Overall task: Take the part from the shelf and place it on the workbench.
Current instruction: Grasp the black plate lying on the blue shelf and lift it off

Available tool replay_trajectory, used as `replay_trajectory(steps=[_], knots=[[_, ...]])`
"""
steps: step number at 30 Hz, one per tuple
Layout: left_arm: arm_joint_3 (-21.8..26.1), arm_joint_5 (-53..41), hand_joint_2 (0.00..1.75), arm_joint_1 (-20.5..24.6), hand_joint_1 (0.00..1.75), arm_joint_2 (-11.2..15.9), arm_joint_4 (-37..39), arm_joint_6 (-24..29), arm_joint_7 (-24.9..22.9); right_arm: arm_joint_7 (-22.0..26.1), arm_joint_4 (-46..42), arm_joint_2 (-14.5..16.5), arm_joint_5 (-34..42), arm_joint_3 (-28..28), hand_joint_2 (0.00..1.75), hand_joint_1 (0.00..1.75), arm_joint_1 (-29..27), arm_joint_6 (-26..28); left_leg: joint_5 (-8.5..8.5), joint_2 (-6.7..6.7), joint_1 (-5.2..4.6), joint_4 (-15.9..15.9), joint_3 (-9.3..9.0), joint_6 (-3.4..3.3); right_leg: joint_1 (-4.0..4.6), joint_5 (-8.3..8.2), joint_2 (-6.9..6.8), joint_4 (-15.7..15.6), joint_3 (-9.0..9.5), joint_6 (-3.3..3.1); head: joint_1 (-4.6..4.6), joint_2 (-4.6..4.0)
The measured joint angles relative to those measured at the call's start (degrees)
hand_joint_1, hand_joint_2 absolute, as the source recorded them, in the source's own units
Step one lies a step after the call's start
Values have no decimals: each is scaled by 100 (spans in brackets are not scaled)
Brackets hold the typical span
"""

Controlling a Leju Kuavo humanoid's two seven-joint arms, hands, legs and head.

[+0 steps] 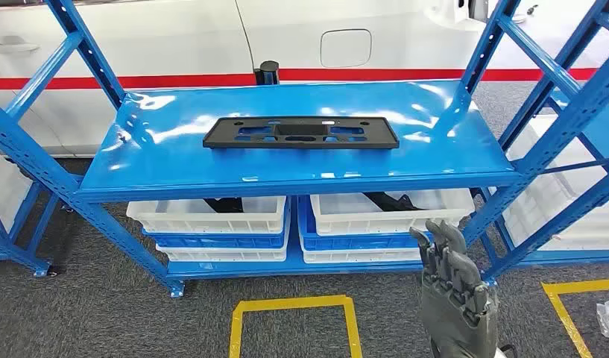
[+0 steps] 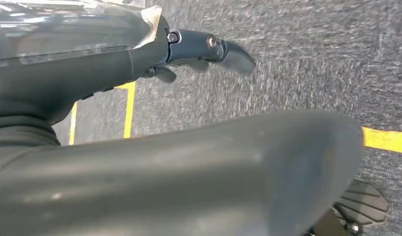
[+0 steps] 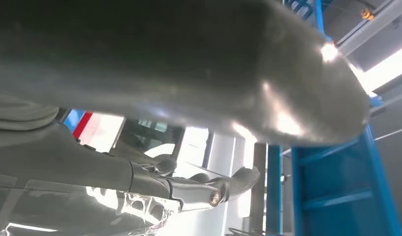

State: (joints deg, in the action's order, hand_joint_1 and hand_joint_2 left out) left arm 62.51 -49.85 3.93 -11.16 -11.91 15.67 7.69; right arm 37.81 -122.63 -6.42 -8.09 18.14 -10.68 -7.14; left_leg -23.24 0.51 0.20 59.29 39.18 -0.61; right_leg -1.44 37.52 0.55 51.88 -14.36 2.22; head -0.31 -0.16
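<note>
The part (image 1: 301,133) is a long flat black plastic plate with cut-outs, lying across the middle of the blue shelf's top board (image 1: 174,160). My right hand (image 1: 450,283) is raised at the lower right, in front of and below the shelf, well short of the part. Its fingers (image 3: 223,189) point up, spread, with nothing in them. In the left wrist view my left hand (image 2: 139,162) hangs over grey carpet, its fingers (image 2: 208,46) stretched out and holding nothing.
White bins (image 1: 212,216) (image 1: 390,209) sit in blue crates on the lower level, with dark parts inside. Blue slanted uprights (image 1: 554,134) flank the shelf. A white car (image 1: 286,37) stands behind it. Yellow tape squares (image 1: 294,306) mark the carpet in front.
</note>
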Motion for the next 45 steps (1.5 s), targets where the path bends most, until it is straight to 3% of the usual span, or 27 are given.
replay_trajectory(steps=[2,3,5,7,9,10,11,12,13,14,15,16,18,20,21,23,25,26,29,30,33,35,38,39,41,43,45], knots=[[-1,-5,0,10,0,-8,2,1,0,0,-21,-3,-3,-5,0,0,7,14,-19,-49,9,-73,-127,-44,15,-161,12,228,-8,96,-2,1],[-1,-10,0,18,0,-14,3,5,0,0,-37,-8,-7,-9,0,0,10,30,-59,-79,19,-132,-245,-94,30,-291,14,534,-85,163,1,-1],[-1,-24,0,26,0,-24,4,19,1,0,-50,-19,-10,-12,0,0,3,81,-150,-108,28,-185,-489,-196,40,-317,11,1385,-624,161,11,-2],[-1,-45,0,9,0,-24,4,29,2,0,-56,-34,-18,-14,0,0,-25,140,-304,-111,12,-185,-663,-256,64,61,3,2024,-1274,44,20,-1],[0,-70,0,-18,0,-26,4,21,2,0,-59,-46,-38,-16,0,0,-55,197,-463,-129,5,-184,-838,-262,72,618,0,2108,-1720,-50,21,-1],[-1,-86,0,-27,0,-27,4,15,3,0,-60,-49,-50,-17,0,0,-70,221,-543,-141,5,-184,-937,-253,70,772,-2,1968,-1849,-44,22,-1],[-1,-101,0,-31,0,-27,4,7,3,0,-60,-50,-59,-18,0,0,-89,242,-630,-149,5,-183,-1049,-238,65,749,-6,1737,-1932,26,23,-1],[-2,-121,0,-38,0,-26,5,2,4,0,-60,-53,-71,-20,0,0,-114,261,-722,-154,6,-183,-1157,-221,60,441,-17,1467,-1974,148,26,-1],[-4,-140,0,-45,0,-26,7,-2,5,0,-63,-56,-84,-25,0,0,-147,281,-830,-159,0,-176,-1275,-200,58,-40,-38,1177,-1982,279,22,-1],[-6,-157,0,-50,0,-22,9,-4,5,0,-68,-57,-99,-29,0,0,-178,302,-924,-160,-7,-172,-1379,-171,72,-507,-62,967,-1944,330,20,-1],[-9,-176,0,-46,0,-18,10,2,4,0,-89,-59,-119,-34,0,0,-205,326,-995,-160,-10,-164,-1474,-138,85,-874,-76,846,-1892,301,6,-1],[-15,-198,0,-19,0,-21,11,13,3,0,-130,-56,-142,-38,0,0,-217,352,-1014,-159,-11,-123,-1532,-104,104,-1027,-81,786,-1828,204,-3,-1],[-27,-236,0,76,0,-37,11,41,-1,0,-232,-40,-194,-42,0,0,-214,408,-847,-148,-1,214,-1382,-41,80,-1008,-73,747,-1723,3,-15,0],[-35,-255,0,144,0,-54,11,78,-2,0,-279,-24,-244,-44,0,0,-217,461,-642,-122,7,881,-894,12,31,-960,-80,658,-1627,-98,-18,1],[-36,-257,0,139,0,-57,11,98,-8,0,-279,-22,-260,-44,0,0,-226,479,-670,-108,18,1186,-630,37,24,-931,-79,619,-1574,-147,-18,1],[-33,-257,0,83,0,-54,12,130,-22,0,-264,-23,-272,-45,0,0,-241,522,-1037,-96,48,1502,-196,85,8,-840,-58,573,-1459,-207,-17,1],[-28,-256,0,31,0,-43,13,148,-28,0,-238,-24,-272,-46,0,0,-248,570,-1306,-92,75,1400,51,118,-20,-716,-31,559,-1316,-195,-18,1],[-27,-256,0,18,0,-36,13,155,-28,0,-225,-25,-273,-46,0,0,-249,597,-1218,-83,88,1178,86,131,-39,-644,-24,559,-1233,-171,-19,1],[-27,-262,0,-21,0,-16,25,160,-23,0,-185,-23,-345,-53,0,0,-265,757,-286,-4,117,305,38,138,-49,-408,-31,573,-1028,-63,-33,0],[-27,-268,0,-28,0,-16,31,162,-23,0,-170,-21,-393,-62,0,0,-282,840,-73,16,111,169,19,115,-36,-338,-36,565,-996,-21,-30,0],[-26,-281,0,-23,0,-19,37,174,-26,0,-134,3,-507,-115,0,0,-318,1030,-23,4,62,126,-38,1,-25,-226,-59,472,-906,92,-14,1],[-26,-286,0,-14,0,-15,37,186,-26,0,-119,18,-568,-150,0,0,-326,1099,-65,-8,58,65,-123,-98,-30,-118,-67,697,-986,114,-9,1],[-26,-301,0,6,0,-13,37,218,-37,0,-61,55,-773,-249,131,0,-401,1244,-175,-33,42,17,-261,-207,-12,196,-62,1877,-1752,70,-1,1],[-26,-305,0,7,0,-14,37,224,-46,0,-30,71,-860,-293,175,0,-441,1287,-222,-51,32,16,-308,-220,-3,202,-60,2159,-2011,86,-1,1],[-26,-309,0,4,0,-17,37,236,-73,0,34,109,-1058,-377,175,0,-508,1357,-316,-92,18,16,-437,-220,5,-97,-59,2040,-2202,176,-1,1],[-24,-308,0,4,0,-30,38,269,-90,-4,94,148,-1324,-460,175,0,-550,1444,-415,-126,8,17,-578,-196,21,-617,-61,1321,-2066,241,4,1],[-22,-303,0,12,0,-46,38,315,-92,-21,144,192,-1638,-545,175,0,-594,1553,-510,-154,-25,28,-667,-162,44,-933,-61,825,-1914,170,1,1]])
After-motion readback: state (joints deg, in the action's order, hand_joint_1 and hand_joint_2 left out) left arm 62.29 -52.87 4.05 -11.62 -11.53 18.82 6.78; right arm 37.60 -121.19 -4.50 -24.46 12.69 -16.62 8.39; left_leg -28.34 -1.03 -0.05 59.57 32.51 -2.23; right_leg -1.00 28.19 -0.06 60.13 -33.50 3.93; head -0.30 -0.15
